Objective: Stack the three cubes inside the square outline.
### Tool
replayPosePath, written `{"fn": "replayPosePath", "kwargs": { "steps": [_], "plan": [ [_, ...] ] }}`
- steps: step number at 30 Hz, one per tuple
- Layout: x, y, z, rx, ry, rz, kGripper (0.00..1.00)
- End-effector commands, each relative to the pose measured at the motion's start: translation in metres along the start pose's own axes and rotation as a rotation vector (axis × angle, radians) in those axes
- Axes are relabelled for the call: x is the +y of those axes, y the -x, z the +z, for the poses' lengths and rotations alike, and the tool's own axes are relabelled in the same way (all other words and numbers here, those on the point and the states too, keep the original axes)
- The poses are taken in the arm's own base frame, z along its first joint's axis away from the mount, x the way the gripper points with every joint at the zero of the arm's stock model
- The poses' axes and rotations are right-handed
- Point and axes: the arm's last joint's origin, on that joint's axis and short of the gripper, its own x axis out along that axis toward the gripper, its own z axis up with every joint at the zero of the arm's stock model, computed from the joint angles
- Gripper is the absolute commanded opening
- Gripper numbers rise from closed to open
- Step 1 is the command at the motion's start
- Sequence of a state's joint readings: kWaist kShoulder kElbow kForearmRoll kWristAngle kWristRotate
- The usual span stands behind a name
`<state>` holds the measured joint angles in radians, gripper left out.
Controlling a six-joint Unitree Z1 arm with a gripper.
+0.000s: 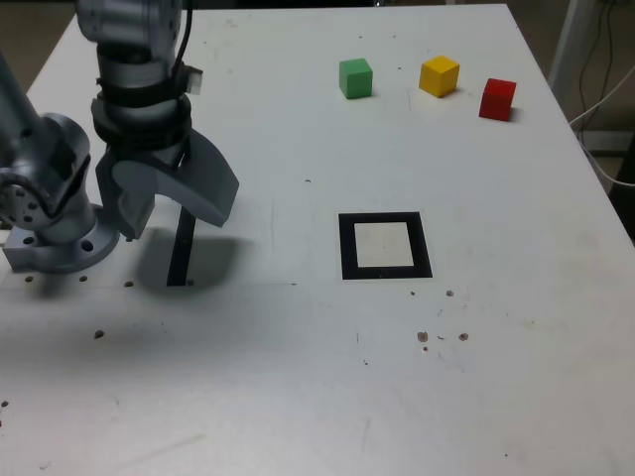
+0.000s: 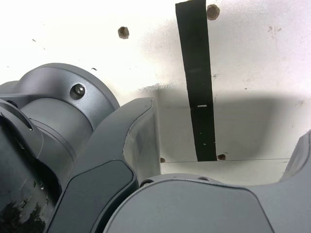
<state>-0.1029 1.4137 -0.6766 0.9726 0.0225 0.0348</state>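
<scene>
Cubes sit in a loose row along the far side of the white desk (image 1: 298,397): the green cube (image 1: 355,77) toward the exterior view's left, the yellow cube (image 1: 439,75) in the middle, and the red cube (image 1: 497,99) toward the exterior view's right. Each is apart from its neighbours, none stacked. Nearer the camera, well apart from all three, the square outline (image 1: 385,245) lies flat on the desk, its thick black frame surrounding a pale centre with nothing on it.

At the exterior view's left, the grey arm bends down beside its base, and the end effector (image 1: 169,203) hangs with its jaws spread wide and nothing between them. It hovers just above a thin black strip (image 1: 182,253) on the desk; the wrist view shows that strip (image 2: 199,87) running between the parted jaws.
</scene>
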Motion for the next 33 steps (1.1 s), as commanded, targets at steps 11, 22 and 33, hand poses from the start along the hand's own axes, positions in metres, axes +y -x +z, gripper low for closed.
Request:
{"fn": "replayPosePath", "kwargs": {
  "steps": [11, 22, 33],
  "plan": [
    [0.000, -0.004, 0.002, 0.019, -0.001, -0.001, 0.99],
    [0.005, 0.041, 0.034, 0.001, -0.045, 0.061, 0.99],
    [0.012, 0.111, 0.102, -0.017, -0.218, 0.116, 0.99]
  ]
}}
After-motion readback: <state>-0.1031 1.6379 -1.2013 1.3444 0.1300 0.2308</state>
